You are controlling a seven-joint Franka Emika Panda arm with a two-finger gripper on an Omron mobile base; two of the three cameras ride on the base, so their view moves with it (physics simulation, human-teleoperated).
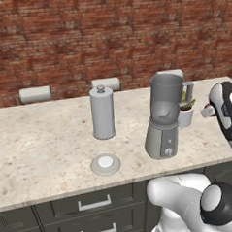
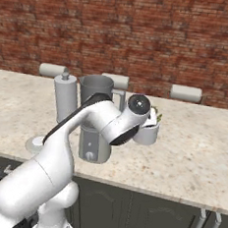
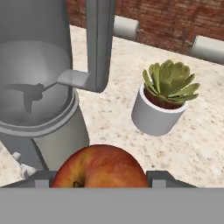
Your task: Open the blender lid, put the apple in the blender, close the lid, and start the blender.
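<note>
Glossy white rounded arm segments point(image 2: 51, 169) with dark joint caps and black bands.

Kitchen: stone counter point(image 1: 41, 142) w/ drawers point(image 1: 94, 203), brick wall point(image 1: 108, 35), blender point(image 1: 164, 117).

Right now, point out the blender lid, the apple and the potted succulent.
blender lid point(image 1: 106, 164): left base view, white centre cap.
apple point(image 3: 101, 168): hand view, red front skin.
potted succulent point(image 3: 170, 81): hand view, green leaves.

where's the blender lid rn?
The blender lid lies flat on the counter near its front edge in the left base view, in front of the canister and left of the blender, off the jar.
</note>
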